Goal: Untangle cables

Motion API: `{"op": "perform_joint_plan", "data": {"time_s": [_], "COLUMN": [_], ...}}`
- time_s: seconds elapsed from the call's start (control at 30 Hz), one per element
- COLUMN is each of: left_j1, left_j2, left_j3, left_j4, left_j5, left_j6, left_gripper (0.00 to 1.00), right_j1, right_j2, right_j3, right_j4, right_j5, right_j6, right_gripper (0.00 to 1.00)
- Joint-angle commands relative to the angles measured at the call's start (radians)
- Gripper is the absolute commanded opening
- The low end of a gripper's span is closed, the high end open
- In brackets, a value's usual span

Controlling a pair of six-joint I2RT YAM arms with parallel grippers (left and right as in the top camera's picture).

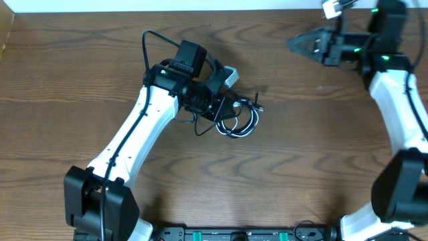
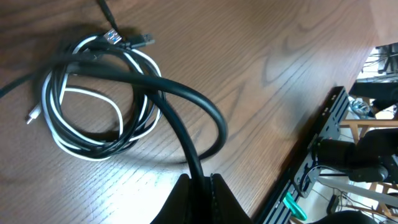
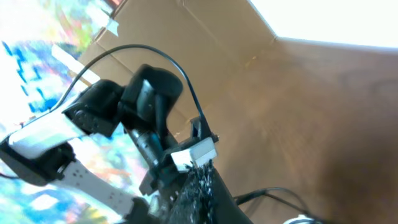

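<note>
The cables (image 1: 239,122) lie in a small coil at the table's middle. In the left wrist view the coil (image 2: 93,109) is white and thin black cords looped together, with a metal plug (image 2: 113,37) at its top. A thicker black cable (image 2: 186,106) arcs out of the coil and runs down between my left gripper's fingers. The left gripper (image 2: 200,179) is shut on this black cable; overhead it (image 1: 231,107) sits right at the coil's left edge. My right gripper (image 1: 292,44) hovers far off at the back right, shut with nothing in it (image 3: 202,174).
Bare wooden table (image 1: 301,154) surrounds the coil. The left arm (image 1: 144,130) stretches diagonally from the front left. A black rail (image 1: 241,234) with green parts runs along the front edge. A white wall (image 3: 186,37) stands behind the table.
</note>
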Motion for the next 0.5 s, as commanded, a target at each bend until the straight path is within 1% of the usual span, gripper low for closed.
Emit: {"op": "perform_joint_plan", "data": {"time_s": [0.0, 0.07, 0.13, 0.17, 0.2, 0.23, 0.27, 0.33, 0.4, 0.47], "left_j1": [0.0, 0.0, 0.0, 0.0, 0.0, 0.0, 0.0, 0.0, 0.0, 0.0], "left_j2": [0.006, 0.006, 0.006, 0.005, 0.006, 0.005, 0.005, 0.005, 0.005, 0.005], "left_j3": [-0.015, -0.015, -0.015, -0.015, -0.015, -0.015, -0.015, -0.015, -0.015, -0.015], "left_j4": [-0.013, -0.013, -0.009, -0.008, -0.005, 0.004, 0.014, 0.022, 0.024, 0.024], "left_j5": [-0.03, -0.031, -0.03, -0.028, -0.026, -0.025, -0.002, 0.048, 0.118, 0.199], "left_j6": [0.013, 0.013, 0.013, 0.013, 0.013, 0.014, 0.014, 0.029, 0.069, 0.115], "left_gripper": [0.07, 0.07, 0.07, 0.07, 0.07, 0.07, 0.07, 0.07, 0.07, 0.07], "right_j1": [-0.043, -0.058, -0.063, -0.063, -0.056, -0.04, -0.024, -0.003, 0.021, 0.047], "right_j2": [-0.083, -0.093, -0.096, -0.096, -0.094, -0.087, -0.084, -0.083, -0.083, -0.083], "right_j3": [0.015, 0.015, 0.015, 0.014, 0.012, 0.003, -0.021, -0.059, -0.114, -0.179], "right_j4": [0.138, 0.211, 0.221, 0.213, 0.183, 0.116, 0.064, 0.007, -0.032, -0.041], "right_j5": [-0.026, -0.026, -0.026, -0.026, -0.026, -0.026, -0.026, -0.011, 0.031, 0.09], "right_j6": [0.197, 0.278, 0.296, 0.296, 0.295, 0.286, 0.245, 0.212, 0.194, 0.195], "right_gripper": [0.01, 0.01, 0.01, 0.04, 0.14, 0.21, 0.24, 0.26, 0.28, 0.33]}}
